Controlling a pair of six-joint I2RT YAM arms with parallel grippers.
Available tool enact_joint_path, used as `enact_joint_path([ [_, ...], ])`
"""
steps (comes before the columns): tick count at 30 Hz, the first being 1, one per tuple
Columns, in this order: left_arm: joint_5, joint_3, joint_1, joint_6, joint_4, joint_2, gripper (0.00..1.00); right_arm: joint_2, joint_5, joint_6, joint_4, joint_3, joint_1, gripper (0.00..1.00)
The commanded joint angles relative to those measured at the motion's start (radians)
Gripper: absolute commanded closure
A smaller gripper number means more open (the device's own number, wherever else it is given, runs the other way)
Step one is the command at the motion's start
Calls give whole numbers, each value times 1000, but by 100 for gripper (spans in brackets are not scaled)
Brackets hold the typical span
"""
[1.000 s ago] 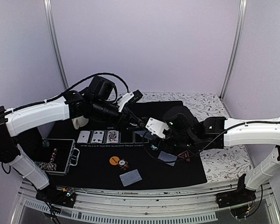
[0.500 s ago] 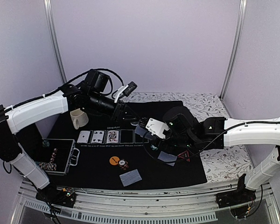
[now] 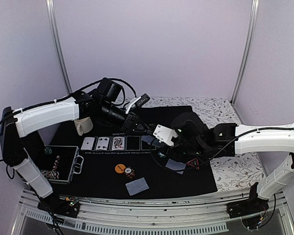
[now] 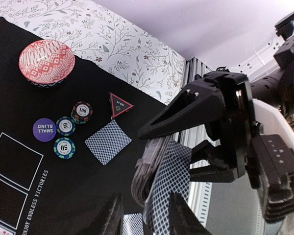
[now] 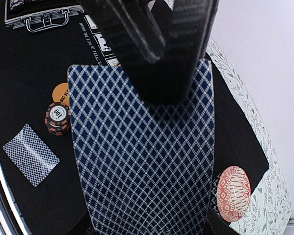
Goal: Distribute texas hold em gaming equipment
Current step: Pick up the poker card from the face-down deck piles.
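My right gripper [image 3: 157, 142] is shut on a deck of blue-backed playing cards [image 4: 159, 171] and holds it above the black mat; the deck fills the right wrist view [image 5: 142, 156]. My left gripper [image 4: 144, 215] is open, its fingers astride a card sticking out of the deck. Face-down cards lie near the right arm [image 4: 108, 142] and at the mat's front [image 3: 137, 186]. The triangle marker [image 4: 120, 104], purple disc [image 4: 44, 129] and striped chips [image 4: 65, 126] lie beside the first. The orange disc [image 3: 119, 168] has a chip stack [image 3: 130, 173] next to it.
Three face-up cards [image 3: 103, 143] lie in the mat's printed row. A cream mug [image 3: 83, 126] stands at the back left. An open chip case [image 3: 59, 164] sits at the left edge. A red patterned bowl [image 4: 46, 61] sits on the mat's far right.
My left gripper drew back up and left from the deck, then returned to it. The right arm and the deck stayed nearly still.
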Motion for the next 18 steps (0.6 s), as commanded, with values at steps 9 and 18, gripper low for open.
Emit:
enact_joint_path([
  [9,-8,12,-15,42,-15,-21,100,-26,2,5,28,-10,0,50],
  [18,-29,45,-8,95,-81,-68,100,-36,9,10,28,-26,-1,50],
])
